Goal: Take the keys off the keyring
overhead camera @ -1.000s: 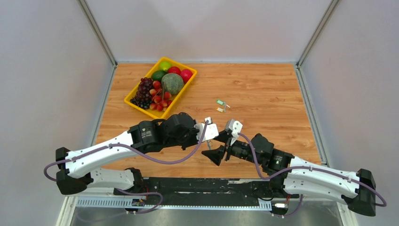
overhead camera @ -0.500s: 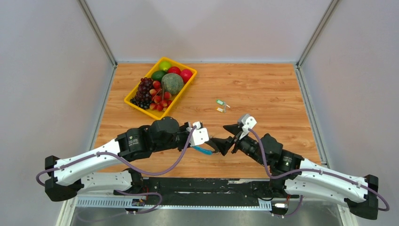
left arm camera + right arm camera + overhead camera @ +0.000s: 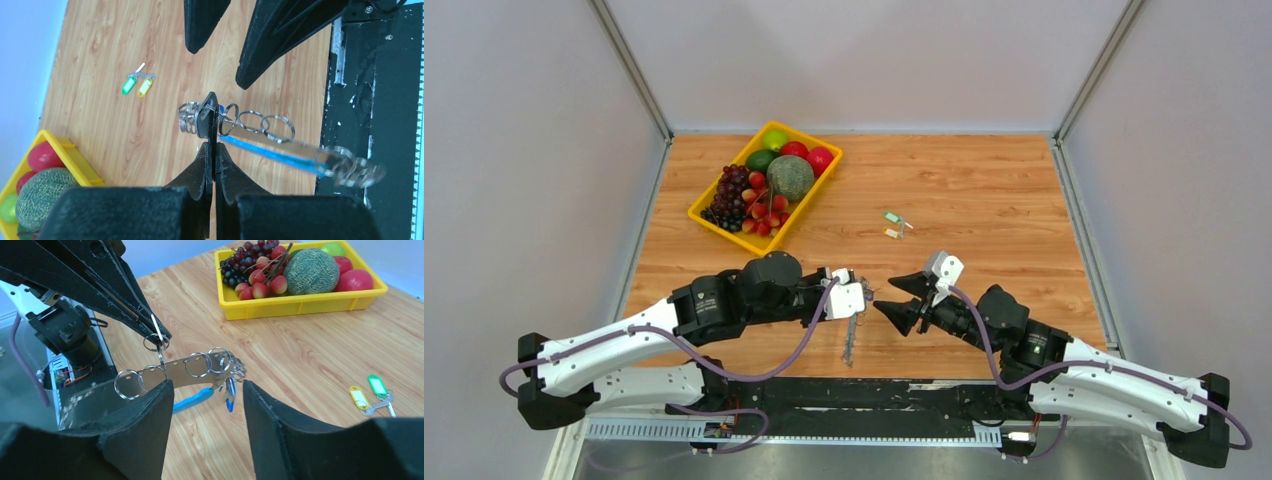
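My left gripper [image 3: 210, 146] is shut on a thin black key head [image 3: 206, 117] that still hangs on the keyring [image 3: 260, 122], a chain of silvery rings with a light-blue strip [image 3: 270, 152]. From above, the keyring [image 3: 852, 340] dangles from the left gripper [image 3: 862, 293] toward the near table edge. My right gripper [image 3: 207, 387] faces it, open, with the keyring [image 3: 192, 365] and a blue key [image 3: 230, 392] hanging just beyond its fingertips, untouched. Two loose keys, green and yellow-orange headed [image 3: 894, 225], lie on the table farther back.
A yellow fruit tray [image 3: 707, 222] with grapes, a melon and apples stands at the back left. The black base rail [image 3: 864, 395] runs along the near edge under the hanging chain. Grey walls close the table on three sides.
The arms moved slightly apart. The keyring now hangs down from the left gripper instead of stretching sideways. The right jaws have narrowed somewhat.
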Robot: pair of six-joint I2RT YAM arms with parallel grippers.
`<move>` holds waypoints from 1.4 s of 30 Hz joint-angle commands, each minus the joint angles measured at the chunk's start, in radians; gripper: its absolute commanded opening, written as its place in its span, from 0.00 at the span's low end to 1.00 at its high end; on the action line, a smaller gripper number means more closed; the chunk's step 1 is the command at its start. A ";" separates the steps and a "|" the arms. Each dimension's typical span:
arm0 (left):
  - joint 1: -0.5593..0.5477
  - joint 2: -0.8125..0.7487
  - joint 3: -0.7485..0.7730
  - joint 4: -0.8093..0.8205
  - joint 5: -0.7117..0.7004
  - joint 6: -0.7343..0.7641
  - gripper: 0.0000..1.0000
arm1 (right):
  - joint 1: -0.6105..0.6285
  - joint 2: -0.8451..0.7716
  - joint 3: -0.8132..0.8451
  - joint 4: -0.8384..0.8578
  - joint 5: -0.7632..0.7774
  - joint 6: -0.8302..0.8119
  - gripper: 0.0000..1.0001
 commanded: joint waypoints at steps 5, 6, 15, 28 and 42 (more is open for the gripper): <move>0.004 -0.063 -0.036 0.093 0.077 0.071 0.00 | 0.000 0.009 0.005 0.105 -0.171 -0.041 0.46; 0.005 -0.064 -0.039 0.095 0.081 0.074 0.00 | 0.000 0.012 0.001 0.119 -0.189 -0.065 0.46; 0.005 -0.095 -0.074 0.115 0.127 0.139 0.00 | 0.000 0.086 0.014 0.167 -0.291 -0.082 0.32; 0.005 -0.152 -0.124 0.152 0.135 0.186 0.00 | 0.000 0.138 0.032 0.182 -0.405 -0.070 0.09; 0.004 -0.159 -0.132 0.156 0.145 0.197 0.00 | 0.001 0.168 0.040 0.210 -0.436 -0.052 0.16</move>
